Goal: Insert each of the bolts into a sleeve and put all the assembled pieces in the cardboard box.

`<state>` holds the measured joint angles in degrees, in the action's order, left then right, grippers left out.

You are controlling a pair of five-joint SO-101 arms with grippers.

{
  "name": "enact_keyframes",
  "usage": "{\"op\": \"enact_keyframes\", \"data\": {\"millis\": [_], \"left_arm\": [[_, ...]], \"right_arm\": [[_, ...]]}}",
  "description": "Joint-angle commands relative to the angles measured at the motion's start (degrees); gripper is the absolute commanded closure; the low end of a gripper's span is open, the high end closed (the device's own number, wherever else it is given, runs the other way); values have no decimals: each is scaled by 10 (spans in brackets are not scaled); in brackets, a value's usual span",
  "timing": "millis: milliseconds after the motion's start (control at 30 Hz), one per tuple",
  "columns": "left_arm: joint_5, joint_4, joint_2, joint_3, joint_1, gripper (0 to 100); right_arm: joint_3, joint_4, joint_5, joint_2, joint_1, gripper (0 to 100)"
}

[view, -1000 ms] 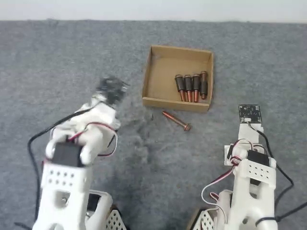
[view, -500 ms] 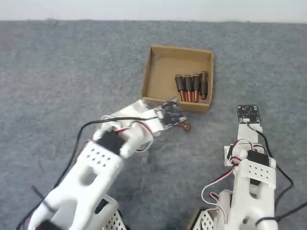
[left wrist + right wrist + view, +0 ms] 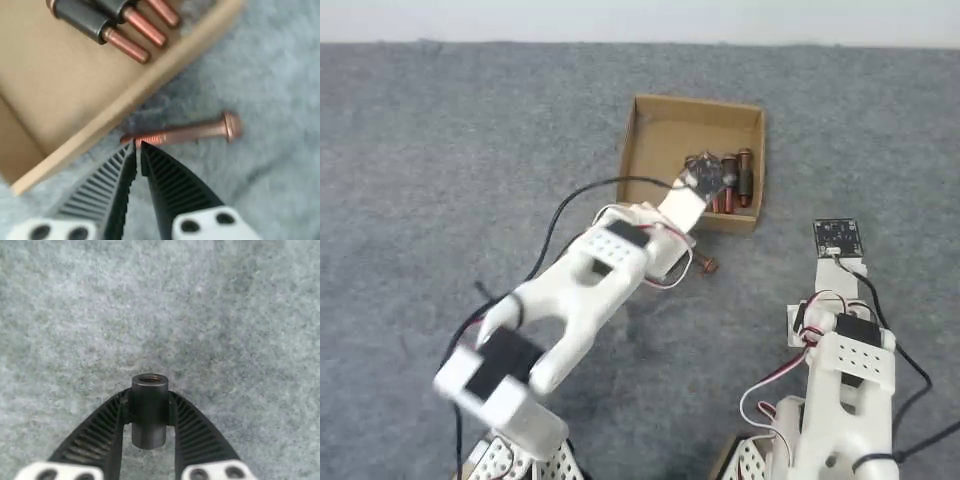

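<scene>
Right wrist view — sleeve [image 3: 149, 427] in tool [image 3: 150, 396]

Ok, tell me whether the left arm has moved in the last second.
Yes. The left gripper swung across from well left of the cardboard box to its near wall, ending just above the loose bolt.

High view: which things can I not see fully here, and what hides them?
In the high view:
Loose bolt: the left arm covers all but its head.
Assembled pieces: the same arm hides part of the row.
Sleeve: the right arm hides it; the right wrist view shows it.
</scene>
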<state>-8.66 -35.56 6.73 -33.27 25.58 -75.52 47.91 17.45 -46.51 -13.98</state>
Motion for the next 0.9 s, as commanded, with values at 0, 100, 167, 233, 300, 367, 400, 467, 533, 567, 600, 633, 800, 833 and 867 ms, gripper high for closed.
{"op": "enact_keyframes", "data": {"millis": [0,100,167,233,300,367,400,467,533,567,600,633,800,833,867], "left_arm": [[38,-9,65,102,2,988],[37,-40,80,133,0,988],[37,-40,85,135,0,988],[37,-41,89,140,0,988],[37,-43,92,147,0,988],[39,-42,93,148,0,988],[39,-42,93,148,0,988],[39,-42,93,149,1,988],[40,-47,100,151,2,988],[40,-58,104,156,3,988],[40,-72,111,168,3,988],[40,-90,118,183,3,988],[99,-162,177,266,2,988],[126,-172,187,282,1,988],[148,-183,199,296,-1,988]], "right_arm": [[5,-11,8,-22,-4,991],[5,-11,8,-22,-4,991],[5,-11,8,-22,-4,991],[5,-11,9,-22,-4,991],[5,-11,9,-22,-4,991],[5,-9,9,-22,-4,991],[5,-9,9,-22,-4,991],[5,-8,9,-22,-4,991],[5,-8,9,-22,-4,991],[5,-8,9,-22,-4,991],[5,-8,9,-22,-4,991],[5,-8,9,-22,-4,991],[5,-7,9,-22,-4,991],[5,-7,9,-22,-4,991],[5,-7,9,-22,-4,991]]}}
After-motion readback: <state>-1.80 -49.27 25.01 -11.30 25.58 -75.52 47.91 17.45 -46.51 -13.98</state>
